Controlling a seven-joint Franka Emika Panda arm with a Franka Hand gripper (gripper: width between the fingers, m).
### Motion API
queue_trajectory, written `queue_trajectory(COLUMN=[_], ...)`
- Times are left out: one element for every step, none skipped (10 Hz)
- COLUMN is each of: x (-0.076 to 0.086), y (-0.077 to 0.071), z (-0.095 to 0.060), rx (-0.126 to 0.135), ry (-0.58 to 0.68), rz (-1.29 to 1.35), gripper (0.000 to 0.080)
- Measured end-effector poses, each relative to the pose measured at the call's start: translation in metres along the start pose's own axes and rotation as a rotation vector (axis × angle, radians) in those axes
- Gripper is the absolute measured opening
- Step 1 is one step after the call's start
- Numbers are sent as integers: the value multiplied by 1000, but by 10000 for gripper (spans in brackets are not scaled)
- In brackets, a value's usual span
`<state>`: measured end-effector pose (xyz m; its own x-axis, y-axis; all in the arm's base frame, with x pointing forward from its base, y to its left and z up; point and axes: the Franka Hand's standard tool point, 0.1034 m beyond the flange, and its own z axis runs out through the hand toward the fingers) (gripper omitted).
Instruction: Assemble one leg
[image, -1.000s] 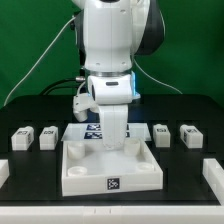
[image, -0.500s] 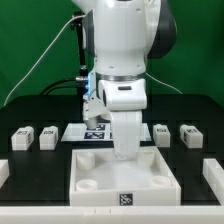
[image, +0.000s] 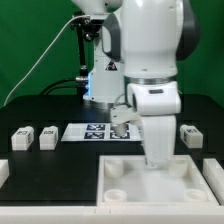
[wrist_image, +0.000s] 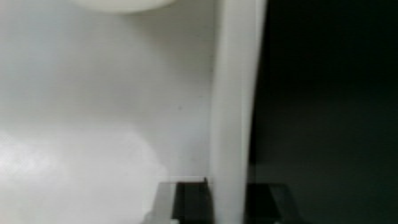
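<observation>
The large white tray (image: 122, 160) with round corner sockets lies at the front, toward the exterior view's right. My gripper (image: 157, 160) reaches down onto its back wall. In the wrist view my gripper (wrist_image: 233, 192) has its two dark fingers (wrist_image: 196, 205) on either side of the tray's thin upright wall (wrist_image: 231, 100) and is shut on it. Two small white tagged legs (image: 20, 139) (image: 47, 136) lie at the exterior view's left and one leg (image: 189, 135) at its right. None of them is held.
The marker board (image: 92, 132) lies flat behind the tray, partly hidden by my arm. White parts (image: 3, 172) (image: 216, 168) show at both side edges of the exterior view. A round socket (wrist_image: 121, 5) of the tray shows in the wrist view.
My gripper and the tray it grips have slid toward the exterior view's right and nearer the front. The legs have not moved.
</observation>
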<state>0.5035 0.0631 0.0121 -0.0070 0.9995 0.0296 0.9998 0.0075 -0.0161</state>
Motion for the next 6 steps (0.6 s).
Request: queue_trajectory(x=[-1, -2, -1, 1, 2, 2], y=[0, -1, -1, 0, 0, 1], z=[0, 1, 1, 0, 0, -1], rx=[2, 3, 3, -3, -4, -5], ry=[-1, -1, -1, 0, 1, 1], rz=[0, 2, 7, 16, 13, 12], gripper=[64, 64, 64, 64, 64, 240])
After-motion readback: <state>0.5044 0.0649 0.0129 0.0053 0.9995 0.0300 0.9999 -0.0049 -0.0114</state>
